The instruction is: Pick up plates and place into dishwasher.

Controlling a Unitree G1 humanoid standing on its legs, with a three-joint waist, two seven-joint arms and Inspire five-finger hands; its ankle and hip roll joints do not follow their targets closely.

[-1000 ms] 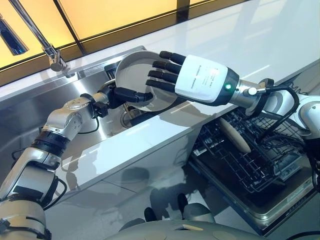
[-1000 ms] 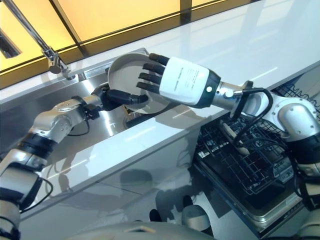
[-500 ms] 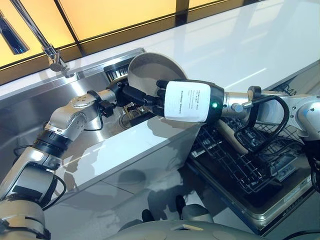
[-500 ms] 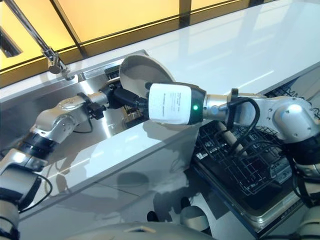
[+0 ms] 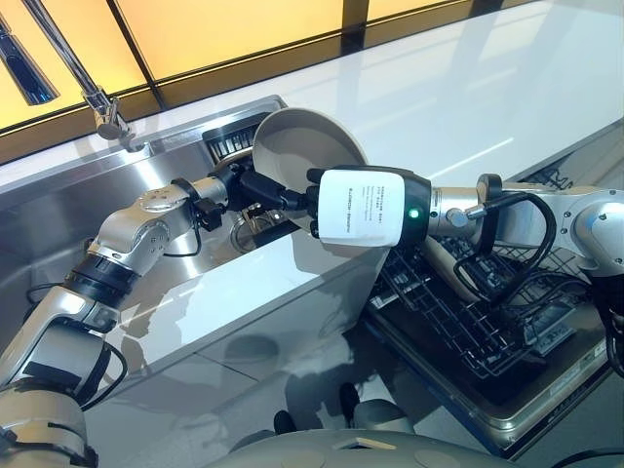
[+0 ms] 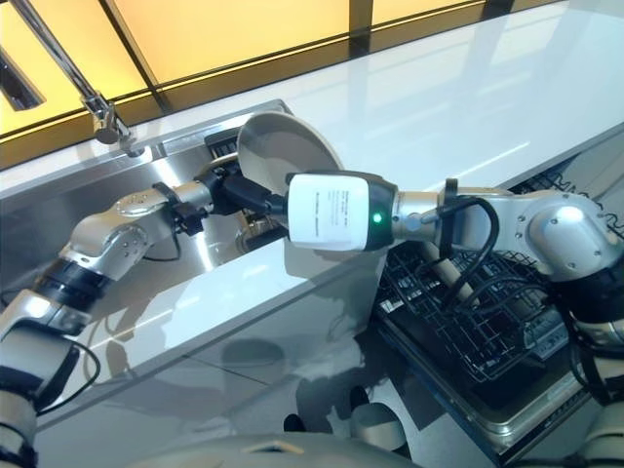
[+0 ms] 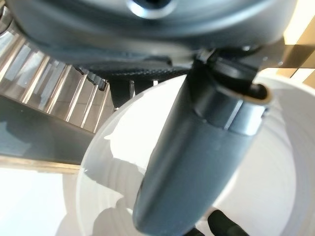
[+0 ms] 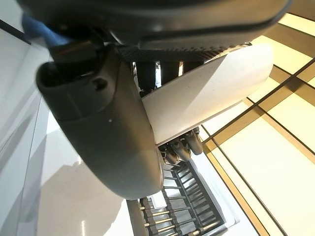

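Observation:
A grey-white plate (image 5: pixel 304 146) stands on edge above the front rim of the sink, passed between both hands. My left hand (image 5: pixel 255 189) reaches in from the sink side and pinches the plate's lower edge; in the left wrist view its thumb (image 7: pixel 197 162) lies across the plate's white face (image 7: pixel 280 167). My right hand (image 5: pixel 363 207) comes from the dishwasher side and is curled round the same lower rim. In the right wrist view its thumb (image 8: pixel 106 130) presses on the plate (image 8: pixel 211 93).
The steel sink (image 5: pixel 58 224) with a tap (image 5: pixel 99 101) lies at the left, with a drying rack (image 8: pixel 182 206) inside it. A white counter (image 5: pixel 458 88) runs behind. The open dishwasher's wire rack (image 5: pixel 487 317) at lower right holds another pale plate (image 5: pixel 450 265).
My right hand, spread open over the plate's face a second ago, has dropped and closed on its lower rim. The plate has tipped more upright and shifted slightly right.

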